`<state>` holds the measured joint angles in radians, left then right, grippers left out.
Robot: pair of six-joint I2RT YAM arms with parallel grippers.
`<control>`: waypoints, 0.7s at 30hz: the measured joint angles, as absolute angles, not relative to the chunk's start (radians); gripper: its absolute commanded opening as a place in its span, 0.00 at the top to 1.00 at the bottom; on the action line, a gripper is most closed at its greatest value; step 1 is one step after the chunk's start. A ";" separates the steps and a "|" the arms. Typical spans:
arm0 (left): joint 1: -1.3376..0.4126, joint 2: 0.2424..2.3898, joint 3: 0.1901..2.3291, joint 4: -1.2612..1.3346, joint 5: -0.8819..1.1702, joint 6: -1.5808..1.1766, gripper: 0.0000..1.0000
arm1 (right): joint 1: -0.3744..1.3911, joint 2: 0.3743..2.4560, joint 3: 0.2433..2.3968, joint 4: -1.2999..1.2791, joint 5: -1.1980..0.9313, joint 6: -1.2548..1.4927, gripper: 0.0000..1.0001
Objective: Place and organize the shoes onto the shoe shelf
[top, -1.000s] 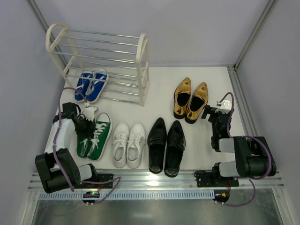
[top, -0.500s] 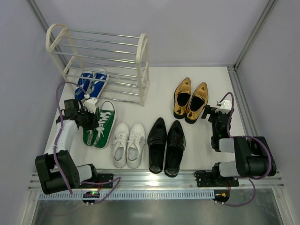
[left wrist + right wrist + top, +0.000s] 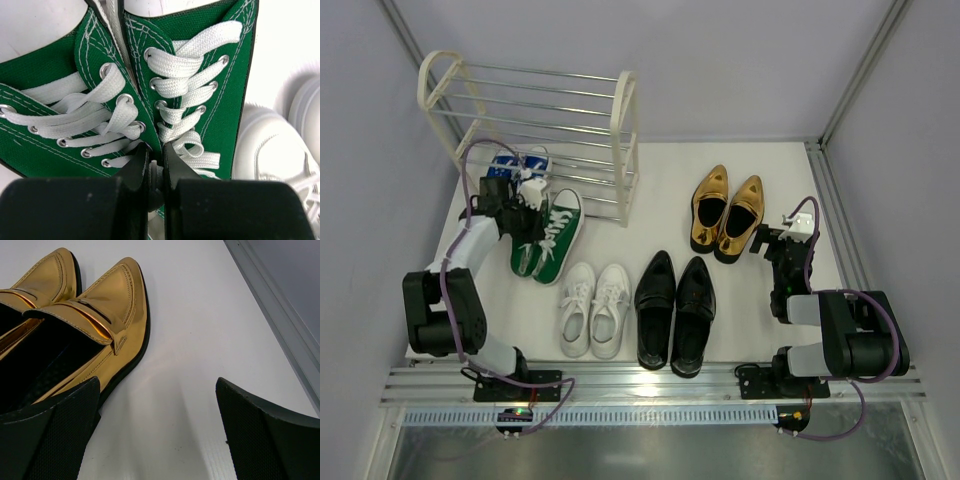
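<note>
— What is the left pincer (image 3: 527,203) doing?

— Its fingers (image 3: 135,170) are drawn nearly together. They are clamped on the inner edges of the two green sneakers (image 3: 548,240) and pinch the pair side by side. In the wrist view the white laces run away from the fingertips.

— Are the sneakers off the table (image 3: 660,180)?

— I cannot tell. They stretch out from the pincer's tips, slanting away from it towards the white sneakers (image 3: 592,308), which sit just past their far end.

— And the shoe shelf (image 3: 623,120)?

— It is right behind that pincer. The blue sneakers (image 3: 510,163) lie on its lowest rods, close by the wrist and partly hidden by the arm.

— The right pincer (image 3: 772,243)?

— It is spread wide, with nothing between its fingers, low over the table. The gold shoes (image 3: 107,305) stand just to its left, and the nearer one is beside its left finger. Whether they touch, I cannot tell.

— The black loafers (image 3: 675,308)?

— They are well apart from both pincers, between the white pair and the right arm's base.
</note>
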<state>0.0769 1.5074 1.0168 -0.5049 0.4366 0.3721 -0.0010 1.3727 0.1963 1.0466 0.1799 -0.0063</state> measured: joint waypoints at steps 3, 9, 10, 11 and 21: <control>0.044 1.570 1.107 -0.491 0.419 0.364 1.00 | -0.001 1.373 0.196 1.047 0.180 -0.006 0.03; -0.023 1.713 1.268 -0.461 0.403 0.343 1.00 | -0.001 1.373 0.196 1.047 0.180 -0.006 0.03; -0.033 1.728 1.284 -0.463 0.402 0.339 1.00 | -0.001 1.373 0.196 1.047 0.180 -0.006 0.03; -0.043 1.742 1.301 -0.466 0.402 0.334 1.00 | -0.001 1.373 0.196 1.047 0.180 -0.006 0.03; -0.080 1.872 1.421 -0.445 0.371 0.285 1.00 | -0.001 1.373 0.196 1.047 0.180 -0.006 0.03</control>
<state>-0.0795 1.8721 1.4212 -0.4446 0.3706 0.2852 -0.0010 1.3727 0.1963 1.0466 0.1799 -0.0063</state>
